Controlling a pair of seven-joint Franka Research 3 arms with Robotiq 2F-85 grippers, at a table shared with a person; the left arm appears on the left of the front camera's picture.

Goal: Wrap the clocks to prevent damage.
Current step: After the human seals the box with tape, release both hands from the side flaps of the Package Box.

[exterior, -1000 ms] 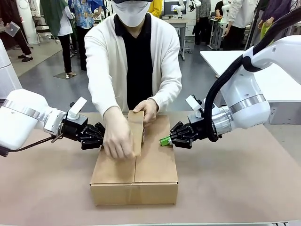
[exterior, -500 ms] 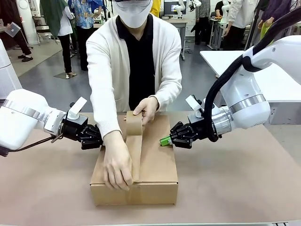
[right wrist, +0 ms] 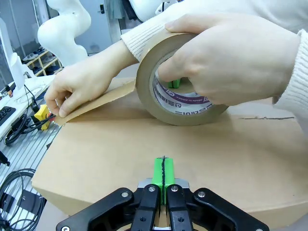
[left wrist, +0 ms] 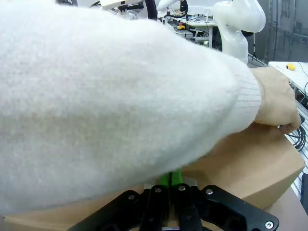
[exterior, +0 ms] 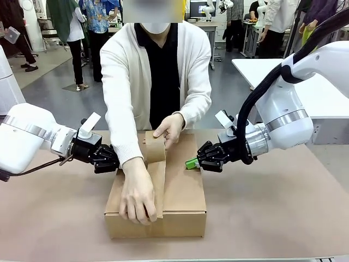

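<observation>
cardboard box (exterior: 180,188) sits in the middle of the desk (exterior: 283,218), flaps down. the left gripper (exterior: 115,162) is clenched on nothing, tips at the box's left side. the right gripper (exterior: 191,162) is likewise clenched and empty, green tips at the box's right side. both arms reach in low and nearly level. one hand (exterior: 139,199) of the person presses a strip of brown tape at the near edge; the other hand (exterior: 170,129) holds the tape roll (exterior: 155,147) over the far end. the desk top is brown. behind are a grey floor, white tables and people standing.
</observation>
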